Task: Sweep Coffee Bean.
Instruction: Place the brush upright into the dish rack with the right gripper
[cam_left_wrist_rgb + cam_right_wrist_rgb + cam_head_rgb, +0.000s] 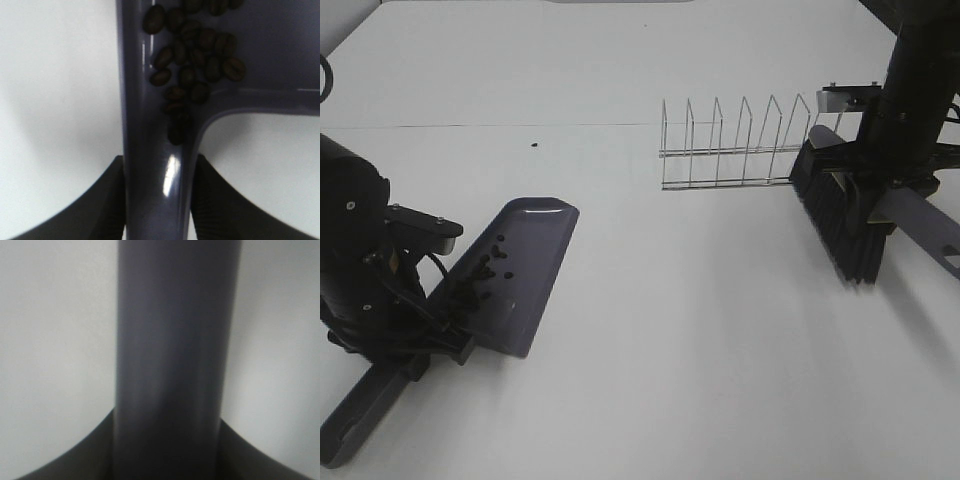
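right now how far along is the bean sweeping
Done: a pile of beans lies in the dustpan, by its handle. In hand: the left gripper is shut on the dustpan's handle, the right gripper on the brush, which is beside the wire rack, away from the pan. Left: one dark speck, likely a stray bean, on the table beyond the dustpan.

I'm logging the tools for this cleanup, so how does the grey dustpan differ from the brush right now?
The dustpan is on the left, clamped by the left gripper. The brush is on the right beside the wire rack, clamped by the right gripper. The dustpan carries coffee beans, while the brush shows only black bristles and no beans. Both have grey handles.
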Robot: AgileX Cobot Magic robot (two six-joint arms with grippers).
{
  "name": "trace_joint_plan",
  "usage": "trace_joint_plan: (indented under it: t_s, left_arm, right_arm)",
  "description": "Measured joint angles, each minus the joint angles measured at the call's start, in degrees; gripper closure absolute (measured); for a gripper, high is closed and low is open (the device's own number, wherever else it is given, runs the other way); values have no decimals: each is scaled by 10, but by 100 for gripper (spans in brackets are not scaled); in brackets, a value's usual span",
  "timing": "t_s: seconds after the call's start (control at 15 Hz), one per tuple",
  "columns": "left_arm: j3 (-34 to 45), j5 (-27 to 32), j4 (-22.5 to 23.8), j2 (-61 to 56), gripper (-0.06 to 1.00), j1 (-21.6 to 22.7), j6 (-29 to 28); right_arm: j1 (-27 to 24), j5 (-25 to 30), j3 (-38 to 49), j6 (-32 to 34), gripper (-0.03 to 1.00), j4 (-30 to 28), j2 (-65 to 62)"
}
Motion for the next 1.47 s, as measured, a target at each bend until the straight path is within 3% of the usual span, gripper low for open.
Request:
trace_joint_plan:
  t_s: [1.0, 1.47]
  left_arm:
    - [0, 10, 0, 0, 63, 0, 0]
    - [0, 11, 0, 0, 63, 0, 0]
  right_arm:
    - [-1, 6, -184, 27, 68, -21, 112]
    - [-19, 6, -267, 29, 68, 13, 147]
